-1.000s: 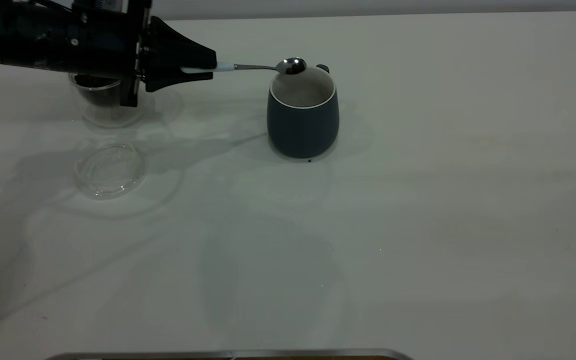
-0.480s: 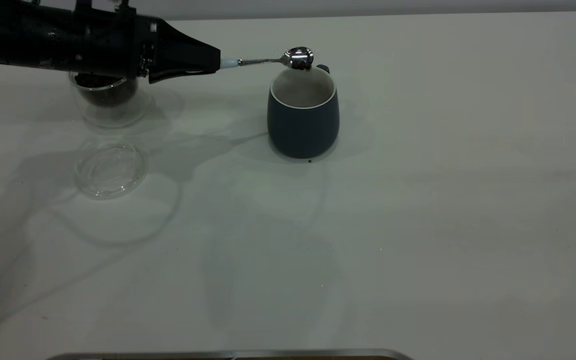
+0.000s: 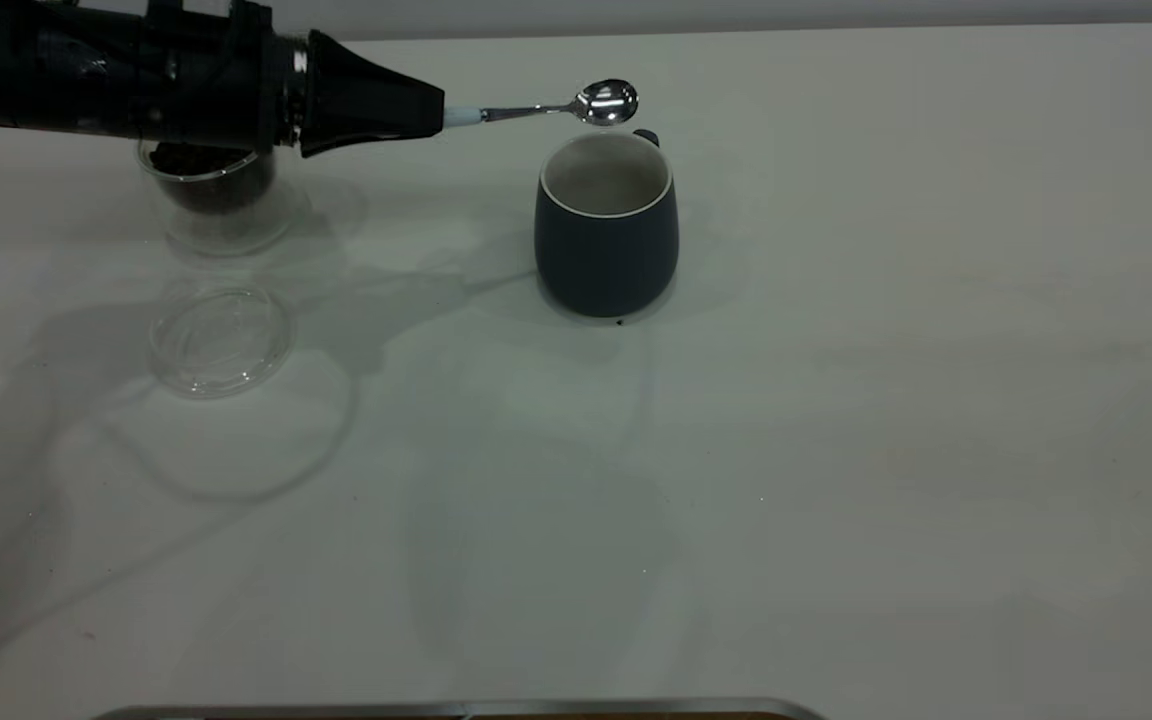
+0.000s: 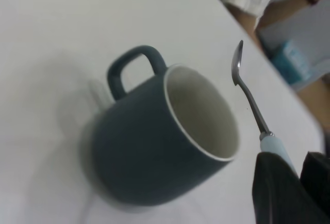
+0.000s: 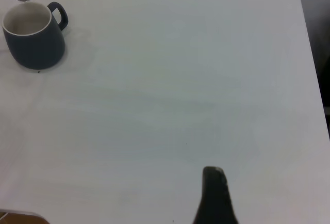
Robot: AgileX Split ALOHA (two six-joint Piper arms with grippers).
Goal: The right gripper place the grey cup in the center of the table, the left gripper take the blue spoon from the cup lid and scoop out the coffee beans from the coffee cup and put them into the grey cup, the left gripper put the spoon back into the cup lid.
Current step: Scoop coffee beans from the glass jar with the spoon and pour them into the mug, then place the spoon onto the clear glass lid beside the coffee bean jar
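Clamping the spoon (image 3: pixel 546 108) handle at upper left, the left gripper (image 3: pixel 431 115) holds its bowl above the mug (image 3: pixel 606 228).

- My left gripper (image 3: pixel 431 115) is clamped on the blue spoon (image 3: pixel 556 106), bowl hovering just over the grey cup (image 3: pixel 606 225) rim.
- Coffee cup (image 3: pixel 211 200) with beans (image 3: pixel 206 180) sits behind my arm.
- Cup lid (image 3: pixel 221 340) lies flat, bare, near it on the table (image 3: pixel 836 400).
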